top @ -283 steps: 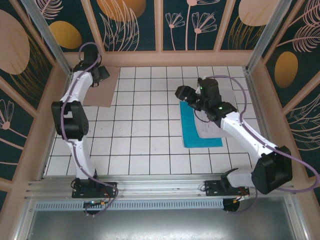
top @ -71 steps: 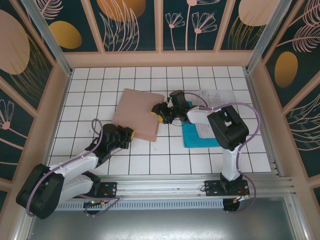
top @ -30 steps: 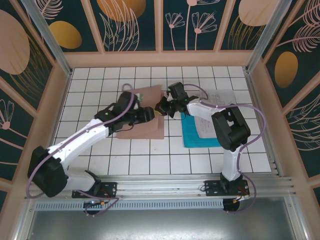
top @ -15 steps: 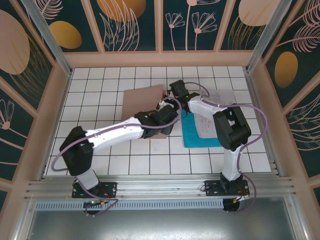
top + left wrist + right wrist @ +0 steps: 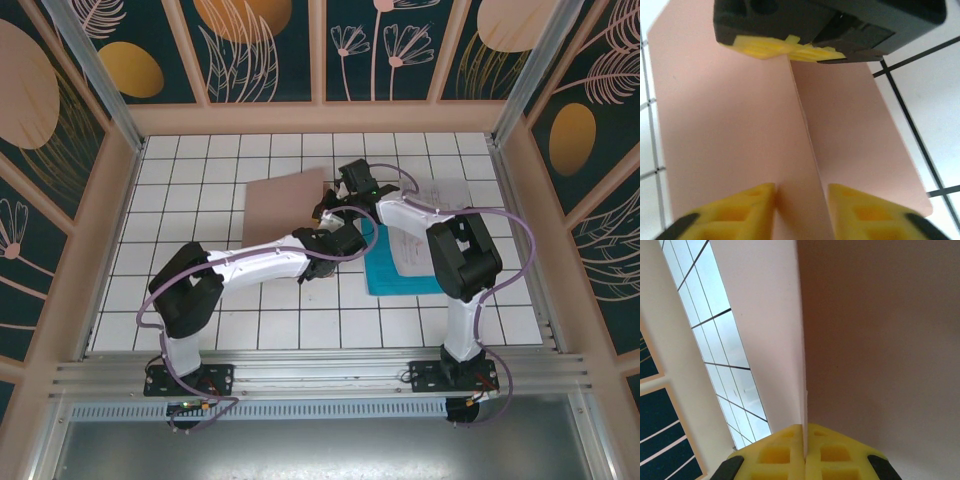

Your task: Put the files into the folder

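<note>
White tiled table (image 5: 200, 200), folder half open, no files in it yet.

The folder (image 5: 280, 200) lies near the table's centre, a little toward 11 o'clock, with its cover lifted along the 3 o'clock edge. The right gripper (image 5: 804, 440) is clenched on that cover's edge, pads (image 5: 785, 455) pressed tight on the card. The left gripper (image 5: 801, 200) faces it with jaws a little apart, straddling the raised cover; whether it actually touches the card is hard to tell this close. Both files lie outside at 3 o'clock of the folder, the white sheet (image 5: 450, 190) overlapping the teal sheet (image 5: 400, 280). Left to do, I judge: spread the cover wide, slide both sheets in, and close it.
</note>
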Robot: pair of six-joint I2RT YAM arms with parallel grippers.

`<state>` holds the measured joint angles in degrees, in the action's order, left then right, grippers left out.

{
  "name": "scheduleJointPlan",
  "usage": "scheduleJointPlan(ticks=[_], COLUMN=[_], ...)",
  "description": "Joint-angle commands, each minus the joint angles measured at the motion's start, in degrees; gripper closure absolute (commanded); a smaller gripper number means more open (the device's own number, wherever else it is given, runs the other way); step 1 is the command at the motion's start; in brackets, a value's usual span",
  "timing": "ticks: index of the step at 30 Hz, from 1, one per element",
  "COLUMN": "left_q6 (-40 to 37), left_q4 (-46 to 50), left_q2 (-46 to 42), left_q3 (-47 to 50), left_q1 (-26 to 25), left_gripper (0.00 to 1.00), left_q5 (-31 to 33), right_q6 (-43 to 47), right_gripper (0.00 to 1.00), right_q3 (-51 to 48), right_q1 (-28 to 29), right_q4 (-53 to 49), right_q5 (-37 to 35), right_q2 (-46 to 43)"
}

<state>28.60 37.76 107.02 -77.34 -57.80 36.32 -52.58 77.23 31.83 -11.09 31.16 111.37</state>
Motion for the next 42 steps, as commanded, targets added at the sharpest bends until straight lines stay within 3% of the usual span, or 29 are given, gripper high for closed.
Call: scheduleJointPlan(ticks=[1,2,5,6,9,10,12,14,20,23,27,31,42], left_q6=[-0.04,-0.04,0.29,0.33,0.36,0.15,0.27,0.57,2.29,3.23,4.78,5.42,11.39], left_q4=[-0.12,-0.04,0.27,0.09,-0.70,-1.31,-2.15,-2.41,-1.42,-0.69,0.36,0.74,3.47], left_q2=[-0.24,-0.54,-1.77,-2.54,-5.00,-6.09,-8.34,-10.88,-15.14,-16.82,-19.07,-21.02,-27.31], left_q3=[0.61,0.70,1.31,1.63,3.08,3.70,4.90,5.66,6.30,6.24,6.57,7.37,10.37], left_q1=[0.03,0.02,0.02,-0.03,-0.02,-0.02,0.02,-0.03,-0.03,-0.03,-0.03,-0.02,0.75], left_gripper=[0.89,0.98,1.00,1.00,1.00,1.00,1.00,1.00,1.00,1.00,1.00,1.00,1.00], left_q5=[1.45,1.56,1.64,1.58,0.38,-0.44,-1.60,-2.14,-3.25,-3.61,-3.44,-3.70,-0.44], right_q6=[0.39,0.39,0.76,1.11,2.68,2.98,2.99,1.99,-3.12,-6.47,-8.41,-7.93,-4.93], right_gripper=[1.00,1.00,1.00,0.93,0.50,0.41,0.31,0.28,0.27,0.34,0.60,0.74,0.75], right_q3=[1.33,1.37,1.64,1.69,1.46,1.08,-0.05,-3.02,-18.87,-25.13,-25.50,-21.15,-16.35], right_q1=[-0.19,-0.19,-0.19,-0.19,-0.19,-0.19,-0.98,-2.74,-6.20,-6.02,-2.90,1.37,2.93], right_q4=[-2.00,-2.00,-1.28,-0.67,2.43,3.50,5.28,8.25,17.81,20.99,20.33,18.83,8.66], right_q5=[1.62,1.67,2.45,2.90,2.51,1.66,-0.35,-2.34,-10.76,-10.69,-7.87,-7.60,-10.63], right_q2=[-0.10,-0.15,-0.29,-0.60,-3.70,-5.39,-8.92,-13.00,-26.63,-27.98,-21.32,-12.95,-1.13])
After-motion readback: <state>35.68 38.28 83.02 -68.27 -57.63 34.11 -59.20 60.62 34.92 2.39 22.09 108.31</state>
